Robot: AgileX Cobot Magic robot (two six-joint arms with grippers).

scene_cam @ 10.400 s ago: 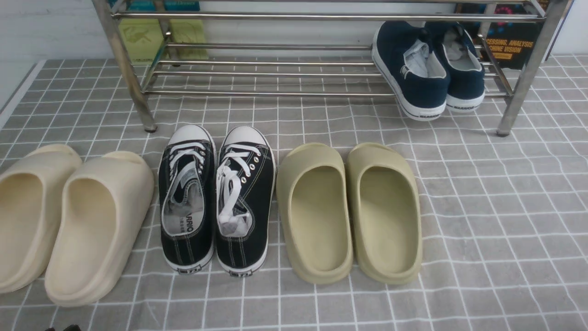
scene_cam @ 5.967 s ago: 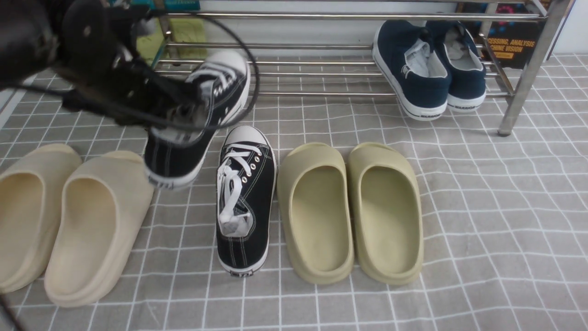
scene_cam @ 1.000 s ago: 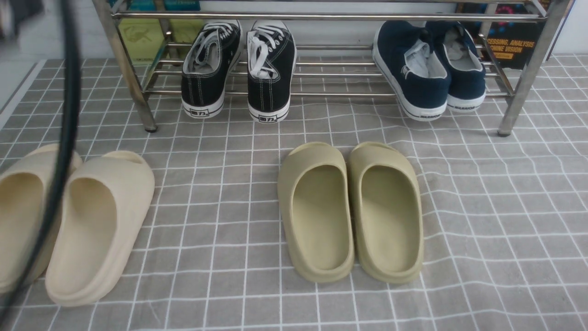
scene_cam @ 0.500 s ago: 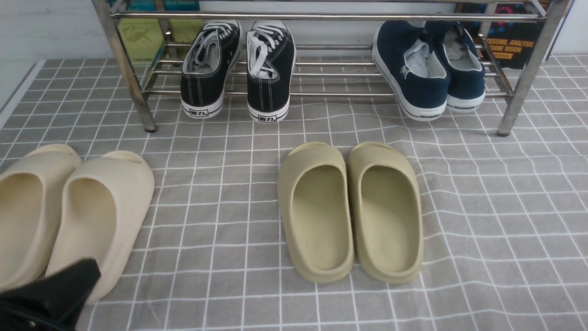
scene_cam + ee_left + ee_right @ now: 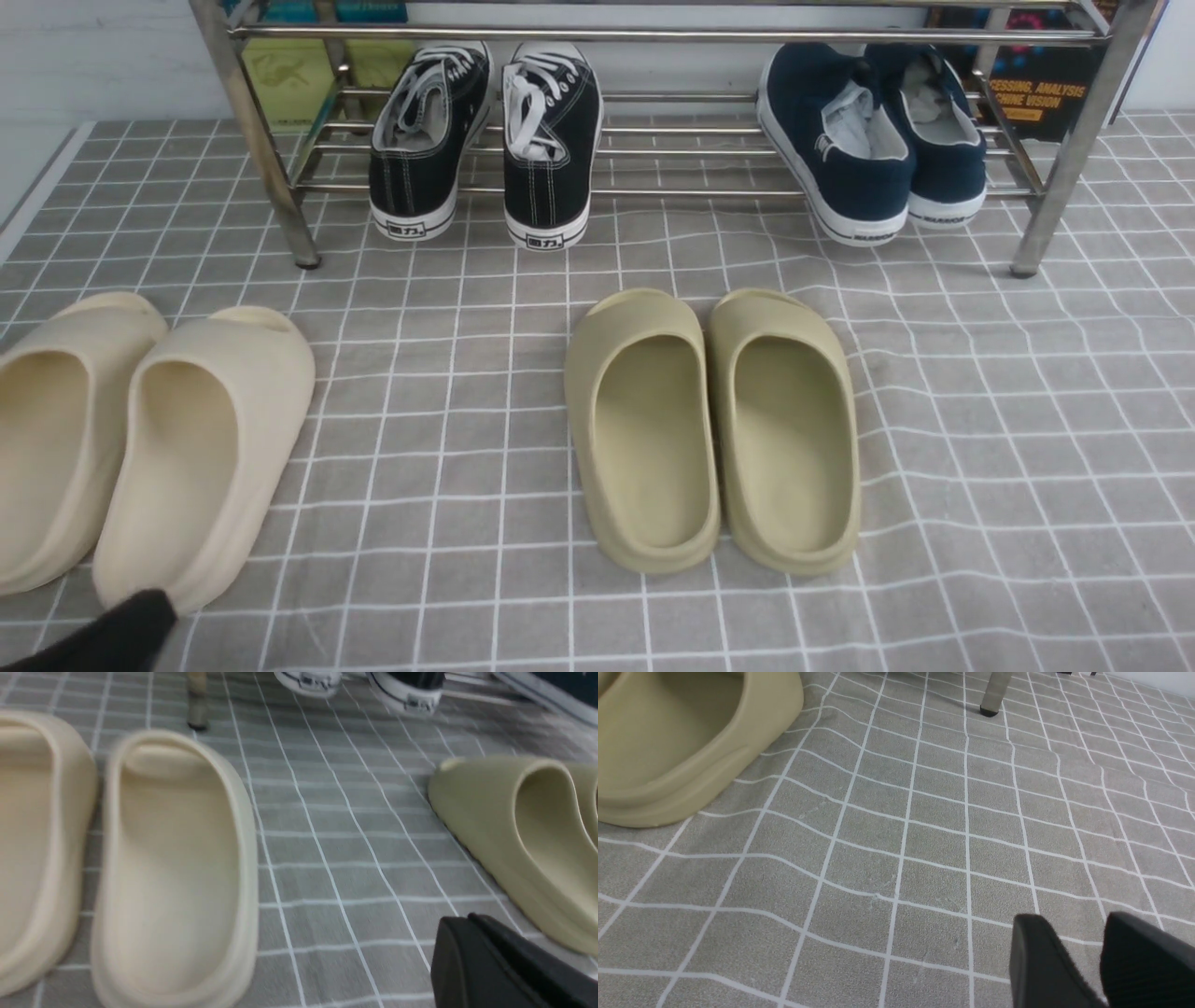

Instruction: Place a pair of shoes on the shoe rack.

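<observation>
The pair of shoes, two black lace-up sneakers point(image 5: 415, 140) point(image 5: 551, 140), sits side by side on the lower bars of the shoe rack point(image 5: 653, 35), toward its left end, heels facing me. The left wrist view catches only their white heels point(image 5: 406, 693). My left gripper point(image 5: 145, 611) shows as a dark tip in the bottom-left corner of the front view, low beside a beige slide. In its own view the left gripper point(image 5: 467, 921) is shut with nothing in it. My right gripper point(image 5: 1073, 919) hangs open and empty over bare cloth, far from the rack.
Navy slip-on sneakers point(image 5: 873, 140) lean on the rack's right end. Beige slides point(image 5: 149, 448) lie front left, olive slides point(image 5: 714, 429) in the middle. A grey checked cloth point(image 5: 980, 420) covers the floor. Books stand behind the rack.
Both black sneakers have gone from the floor to the rack. Over the last second the left arm has risen a little in the bottom-left corner; the shoes have not moved.
</observation>
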